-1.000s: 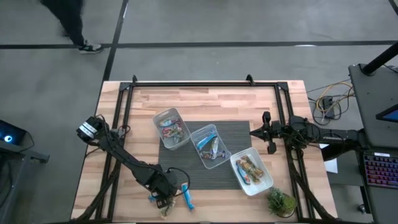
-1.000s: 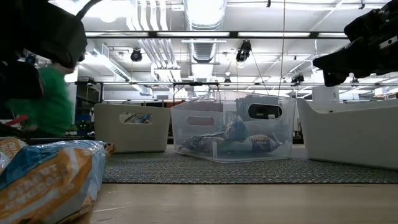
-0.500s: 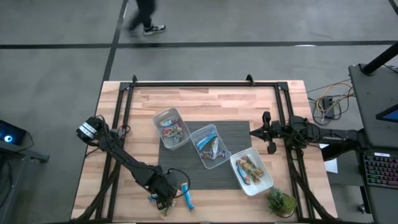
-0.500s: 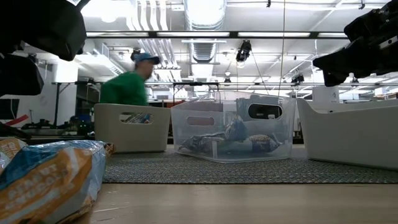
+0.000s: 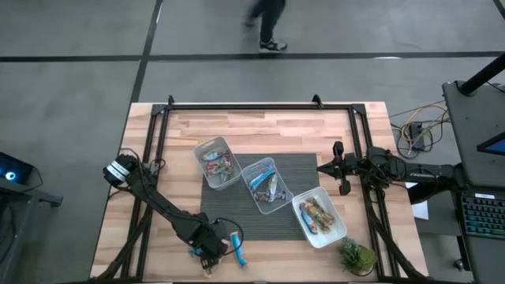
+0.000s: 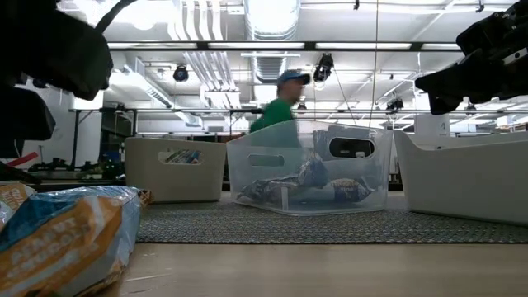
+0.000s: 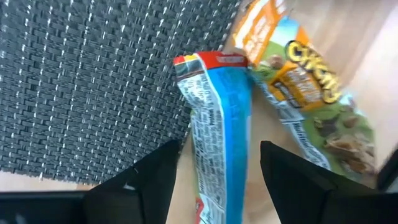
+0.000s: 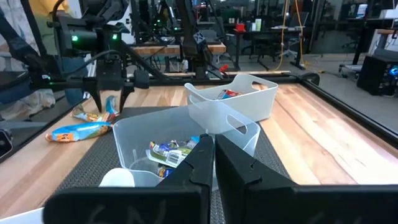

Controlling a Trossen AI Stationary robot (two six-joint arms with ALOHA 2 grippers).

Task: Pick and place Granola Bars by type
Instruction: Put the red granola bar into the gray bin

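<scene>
A bright blue granola bar point(image 7: 219, 118) lies flat on the wood at the dark mat's near edge, also seen from above point(image 5: 237, 252). My left gripper point(image 7: 219, 163) hangs over it, open and pointing down, with one finger on each side of the bar and apart from it. Beside it lies a tan and green bar point(image 7: 308, 93). More bars lie by the gripper point(image 5: 207, 267), and one fills the low view's near left corner point(image 6: 66, 239). My right gripper point(image 5: 319, 166) waits shut and level above the table's right side.
Three tubs point(image 5: 217, 162) point(image 5: 266, 185) point(image 5: 319, 218) holding bars stand in a slanted row on the dark mat point(image 5: 304, 170). A small green plant point(image 5: 357, 256) stands at the near right corner. A person walks on the floor beyond the far edge.
The person beyond the table's far edge has walked from left to right. Both grippers have kept their state.
</scene>
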